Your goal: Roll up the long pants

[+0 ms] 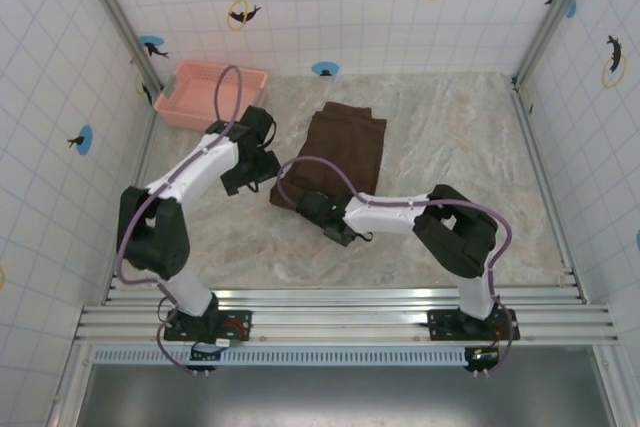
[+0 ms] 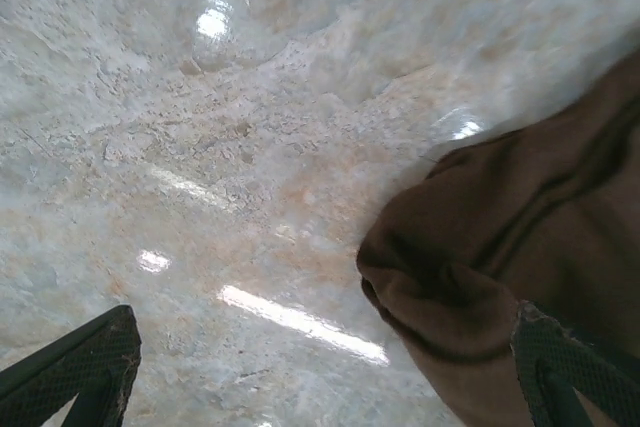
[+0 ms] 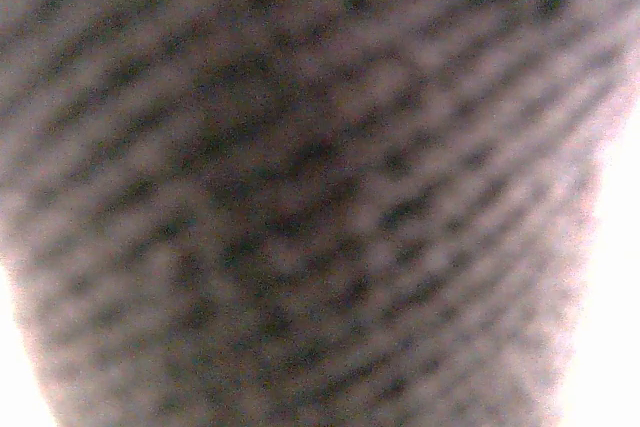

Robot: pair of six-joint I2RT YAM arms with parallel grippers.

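Staging roll start at long pants [image 1: 345, 142] hem facing table [image 1: 450, 167] near edge: left gripper [image 2: 322, 322] wide open, right gripper [image 1: 300, 200] on cloth (closure unclear).

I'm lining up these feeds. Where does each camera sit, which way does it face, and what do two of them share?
Top external: above and behind the robot, looking down on the table; left arm, right arm, the long pants, pink basket.
Left wrist: on the left arm, facing down at marble; left gripper open, fingertips at the bottom corners.
Right wrist: on the right arm, pressed against blurred brown weave.
Shared: top and left wrist both show the pants on marble.
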